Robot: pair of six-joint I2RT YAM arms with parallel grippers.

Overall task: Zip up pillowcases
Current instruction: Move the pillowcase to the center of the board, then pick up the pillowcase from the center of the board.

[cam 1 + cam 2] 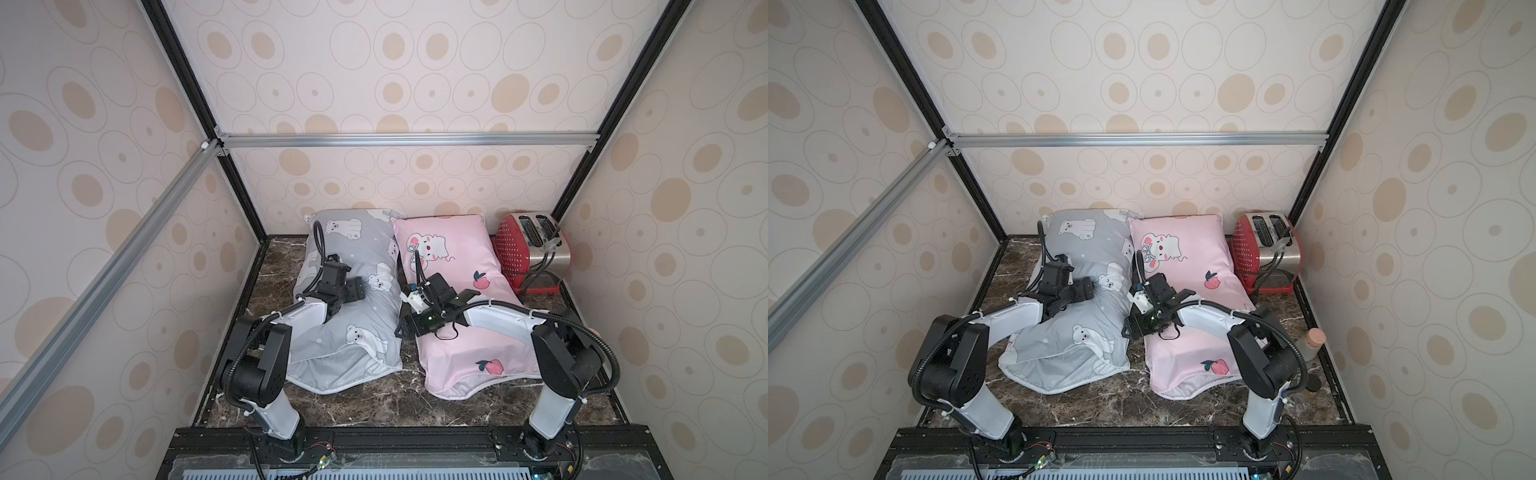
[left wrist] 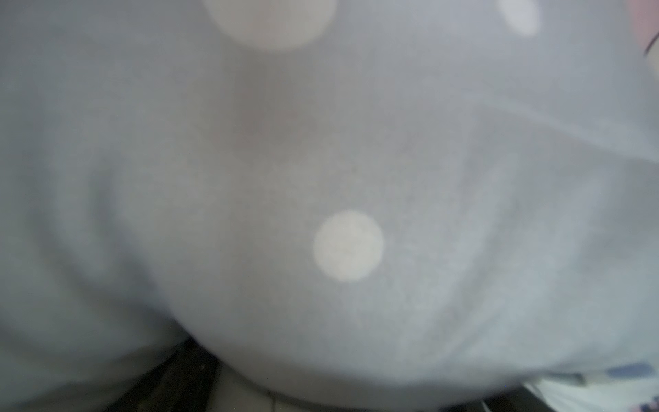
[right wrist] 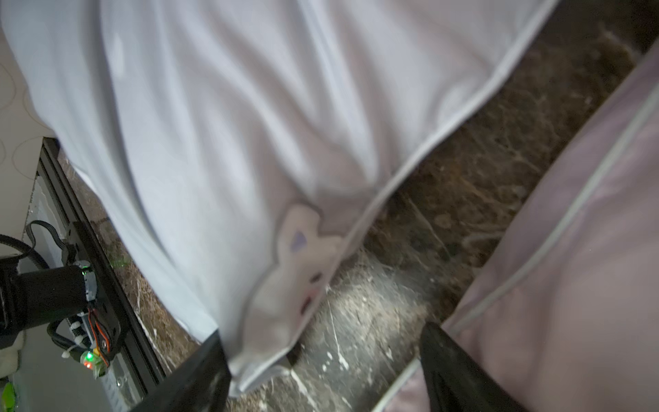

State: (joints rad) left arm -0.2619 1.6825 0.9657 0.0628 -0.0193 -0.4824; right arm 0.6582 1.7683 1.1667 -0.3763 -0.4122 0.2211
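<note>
On a marble tabletop (image 1: 1142,401), the left gripper (image 1: 1082,289) hangs over the grey pillowcase (image 1: 1096,249), the right gripper (image 1: 1128,328) at the edge of the pink pillowcase (image 1: 1187,266), a red toaster (image 1: 1250,253) just beyond.

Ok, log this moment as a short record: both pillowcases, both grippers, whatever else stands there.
grey pillowcase: left side of marble table, bear print
pink pillowcase: beside it on the right, narrow gap between
left gripper: open, close over the grey pillowcase's middle
right gripper: open, at that gap, nothing held
toaster: red, back right corner
zips: not discernible
</note>
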